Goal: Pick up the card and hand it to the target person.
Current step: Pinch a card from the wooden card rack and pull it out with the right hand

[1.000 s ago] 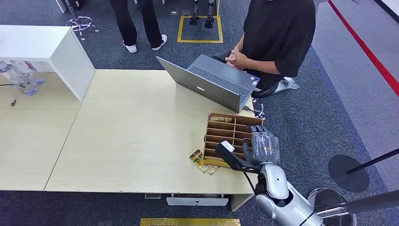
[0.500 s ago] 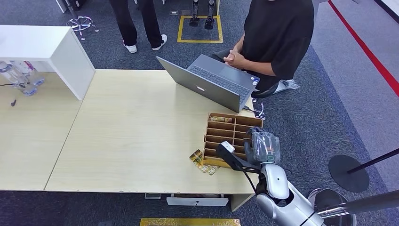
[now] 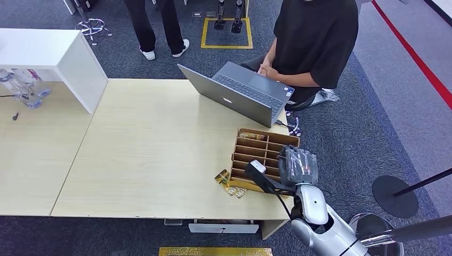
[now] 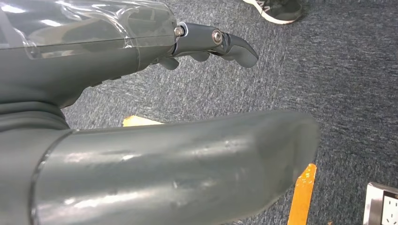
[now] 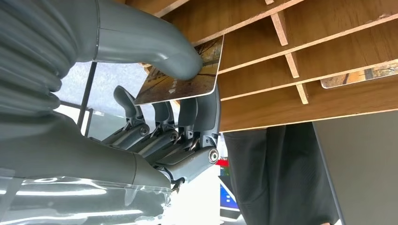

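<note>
My right hand (image 3: 298,166) hangs over the near right corner of the wooden slotted box (image 3: 261,146). In the right wrist view, its thumb and fingers pinch a brown, picture-printed card (image 5: 187,79) at the edge of the box's dividers (image 5: 328,61). Another card (image 5: 361,77) lies in a slot further along. The person in a black shirt (image 3: 314,37) sits behind the laptop at the table's far right. My left hand (image 4: 117,51) hangs over the carpet with its fingers apart and nothing in it.
An open grey laptop (image 3: 234,96) stands on the table beyond the box. A few loose cards (image 3: 230,184) lie on the table by the box's near left corner. Another person's legs (image 3: 157,26) stand at the back. Bottles (image 3: 24,85) sit far left.
My right hand has barely moved at the box. The seated person's clasped hands have dropped lower behind the laptop.
</note>
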